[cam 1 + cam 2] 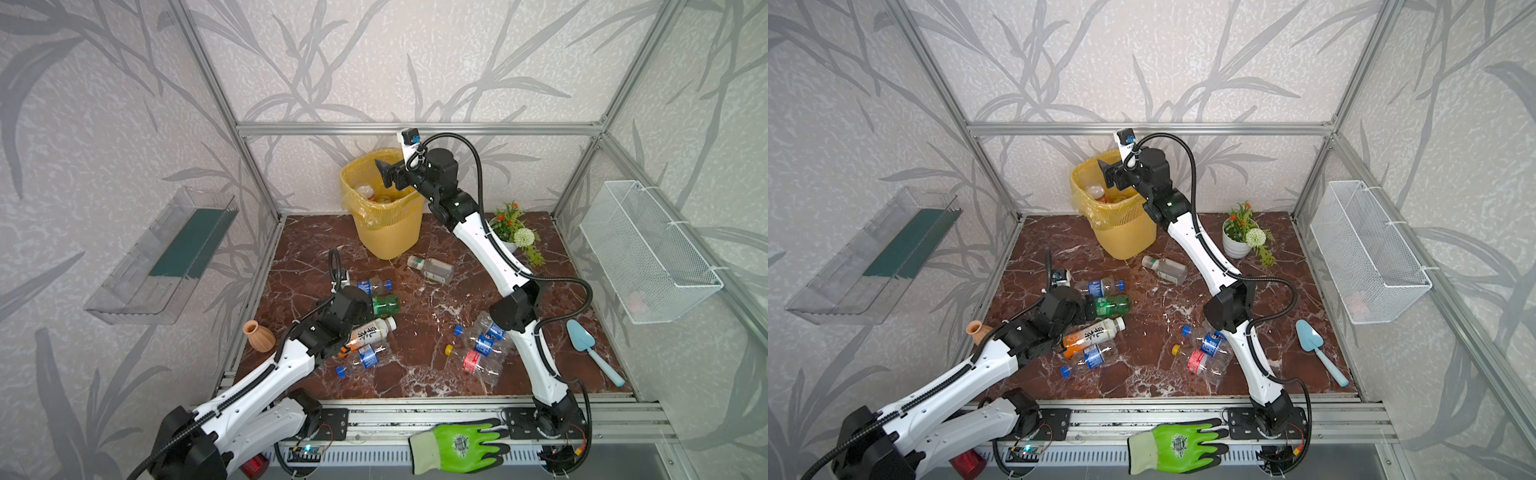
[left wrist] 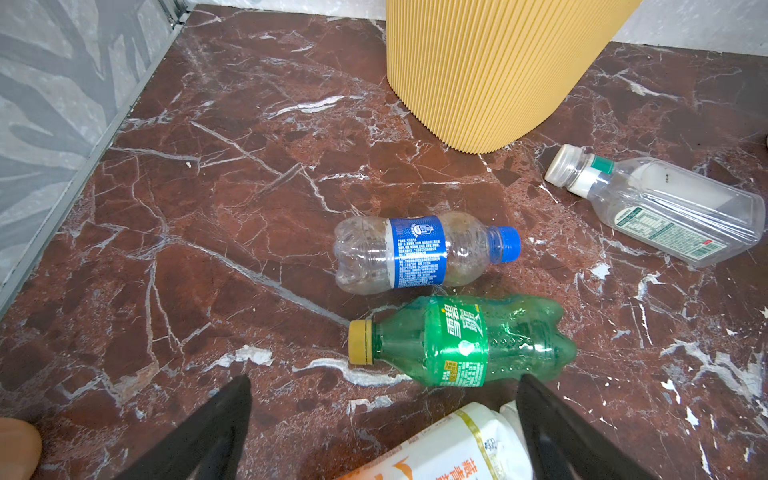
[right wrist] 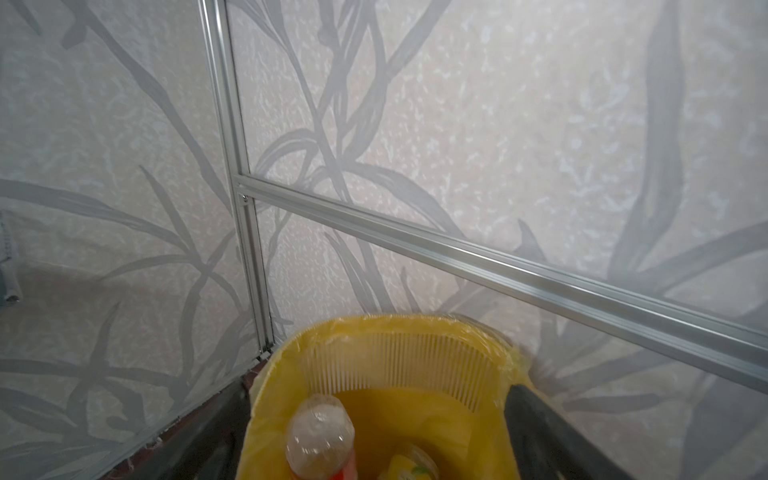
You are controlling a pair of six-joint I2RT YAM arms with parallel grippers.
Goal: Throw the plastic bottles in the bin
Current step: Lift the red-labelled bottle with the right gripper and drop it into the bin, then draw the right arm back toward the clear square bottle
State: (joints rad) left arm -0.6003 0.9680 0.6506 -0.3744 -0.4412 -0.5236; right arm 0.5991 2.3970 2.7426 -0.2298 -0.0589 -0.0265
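Leaf-patterned walls (image 1: 374, 62) close the bench (image 1: 415, 345) on three sides, and a metal rail (image 1: 415, 415) runs along its near edge. Bare marble lies open down the middle and in the far left corner.

The bin (image 1: 390, 232) stands at the far edge, left of centre, with bottles (image 3: 320, 432) already inside. The right gripper (image 1: 383, 171) hangs over the bin's rim, its jaws spread wide with nothing between them. One binned bottle sits right below it.

The left gripper (image 2: 384, 378) is low near the left edge, jaws spread too. A white-and-orange bottle (image 1: 370, 334) lies under and between them; I can't tell whether they touch it. The green bottle (image 2: 461, 340) lies just ahead of the tips, with a blue-labelled bottle (image 2: 415, 251) beyond it.

A square clear bottle (image 1: 432, 269) lies near the bin's foot. A heap (image 1: 478, 349) of bottles sits toward the near right, beside the right arm (image 1: 490, 249).
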